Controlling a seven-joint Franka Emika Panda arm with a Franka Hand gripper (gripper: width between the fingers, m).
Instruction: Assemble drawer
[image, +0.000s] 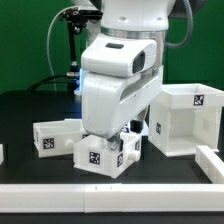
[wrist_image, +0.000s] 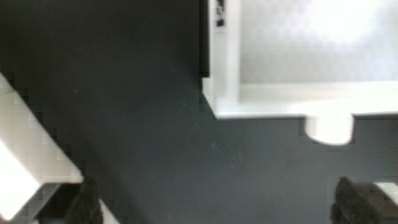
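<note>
White front rail, then knobbed tray under spread gripper.

Table carries three drawer parts: casing at the exterior view's right, one tray at its left, second tray between them, nearer the camera and just beside the first. Arm stands over that middle tray, covering its rear. Wrist view: gripper above bare table, a tray's knob ahead of it, touching neither finger.
</note>
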